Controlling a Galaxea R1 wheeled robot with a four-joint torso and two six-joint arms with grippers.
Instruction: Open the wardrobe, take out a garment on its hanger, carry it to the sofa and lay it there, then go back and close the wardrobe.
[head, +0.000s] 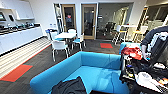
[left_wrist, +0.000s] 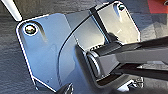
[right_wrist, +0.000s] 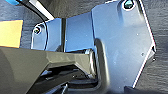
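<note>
The garment (head: 70, 87) lies on the sofa (head: 95, 67) seat at my six o'clock, so the laying looks done; closing the wardrobe remains. My grippers are both open.

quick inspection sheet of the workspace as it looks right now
surface: blue sofa, seat mostly bare.
job's things: black garment lying crumpled on the sofa seat at its near end; hanger not made out.
clutter: cart beside the sofa loaded with gear and a red cloth.
grippers: both open.
cables: a thin black one in the left wrist view.
surroundings: white table and chairs, kitchen counter, red floor tiles, a person bent over the cart.
</note>
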